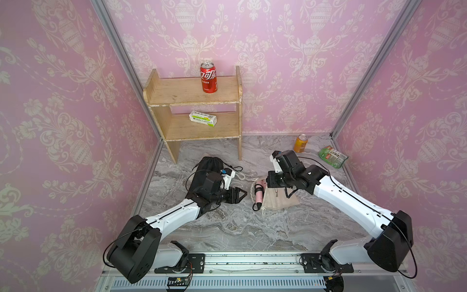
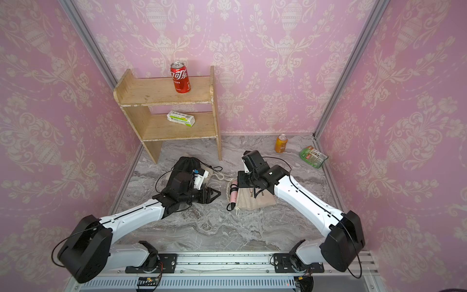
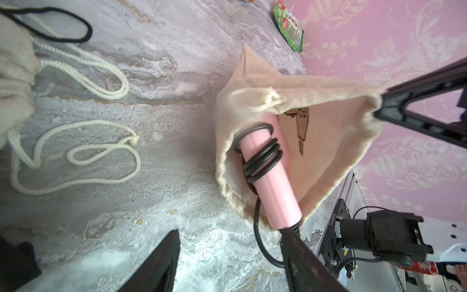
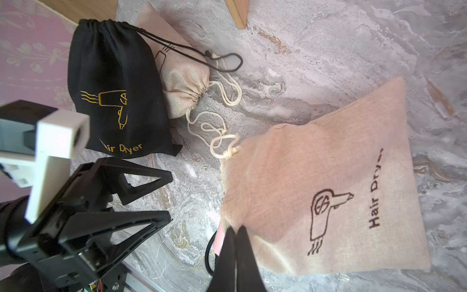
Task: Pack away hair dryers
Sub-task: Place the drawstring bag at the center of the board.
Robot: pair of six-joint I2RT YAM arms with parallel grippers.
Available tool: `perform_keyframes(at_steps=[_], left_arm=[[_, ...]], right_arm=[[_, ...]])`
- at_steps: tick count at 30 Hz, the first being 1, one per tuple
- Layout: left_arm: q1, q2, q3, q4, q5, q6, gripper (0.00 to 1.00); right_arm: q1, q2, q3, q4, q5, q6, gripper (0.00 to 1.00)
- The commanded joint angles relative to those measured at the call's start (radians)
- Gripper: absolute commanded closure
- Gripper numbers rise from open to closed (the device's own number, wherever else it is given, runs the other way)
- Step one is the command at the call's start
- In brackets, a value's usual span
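Note:
A pale pink hair dryer [image 1: 259, 193] [image 3: 267, 172] with a black cord wound round it lies half inside an open beige pouch [image 1: 278, 199] [image 4: 328, 177] printed "Hair Dryer". Its handle end and cord stick out of the mouth. My right gripper [image 4: 233, 228] [image 1: 269, 182] is shut on the pouch's rim and holds the mouth up. Just left of the dryer, my left gripper [image 3: 230, 231] [image 1: 244, 196] is open and holds nothing, with one finger close to the handle's cord end. No other hair dryer shows.
A closed black pouch [image 4: 113, 88] and a cinched beige pouch [image 4: 182, 81] lie behind my left arm, their cords trailing on the marble. At the back stand a wooden shelf [image 1: 192, 97] with a red can [image 1: 208, 77] and a box [image 1: 203, 118], an orange can [image 1: 300, 143] and a green packet [image 1: 332, 156].

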Motion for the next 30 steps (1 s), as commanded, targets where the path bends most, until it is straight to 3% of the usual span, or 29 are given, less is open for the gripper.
perform_keyframes(at_steps=[1, 24, 27, 30], left_arm=[[0.0, 0.004, -0.031, 0.079, -0.042, -0.057, 0.35], [-0.042, 0.292, 0.086, 0.324, -0.021, -0.133, 0.42], [-0.041, 0.326, 0.104, 0.346, -0.007, -0.143, 0.5], [-0.046, 0.35, 0.125, 0.367, -0.004, -0.159, 0.75]], right_arm=[[-0.01, -0.043, 0.055, 0.017, -0.049, -0.017, 1.0], [-0.017, -0.074, 0.099, 0.001, -0.11, -0.003, 1.0], [-0.016, -0.08, 0.099, 0.0, -0.11, -0.001, 1.0], [-0.017, -0.085, 0.098, 0.01, -0.116, 0.004, 1.0]])
